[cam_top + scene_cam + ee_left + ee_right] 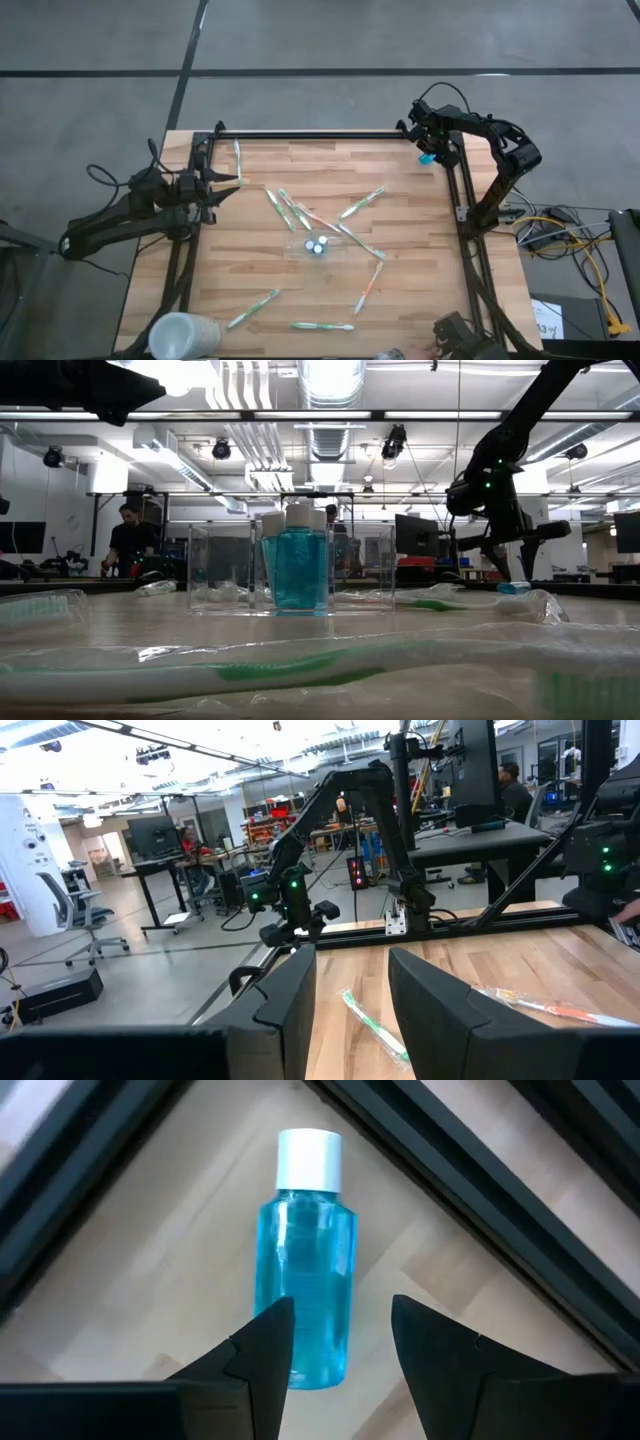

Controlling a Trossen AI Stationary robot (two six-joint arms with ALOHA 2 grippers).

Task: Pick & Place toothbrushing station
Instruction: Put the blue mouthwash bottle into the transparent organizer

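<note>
At counter centre [400, 290]: see-through holder [318, 245], upright, three small blue bottles [316, 244] with white caps standing inside. Same holder [292, 570] dead ahead from the low view, bottles [296, 565] side by side within its clear walls. Scattered all round it, wrapped toothbrushes: one pair [285, 208] just up-left of the holder, one [361, 204] up-right, one orange-tipped [369, 287] down-right, two green ones [252, 308] and [322, 326] near the front edge, one lone brush [238, 160] along the left rail. Big green brush [250, 670] lying across the low view's foreground.

Far right corner now: right gripper [432, 150] poised above a fourth blue bottle [427, 158], lying flat on the wood beside the black frame. From the right wrist, bottle [303, 1255] flat on its side, white cap pointing away, fingers [262, 1350] spread to either side of its lower end, not visibly clamped on it — possibly brushing the left side, hard to call.

Over at the left edge: left gripper [225, 180] hovering level above the counter, fingers [290, 1010] parted, nothing between them, wrapped brush [375, 1025] on the wood beyond. Frosted white cup [183, 336] at the near-left corner. People at desks in the room behind.
</note>
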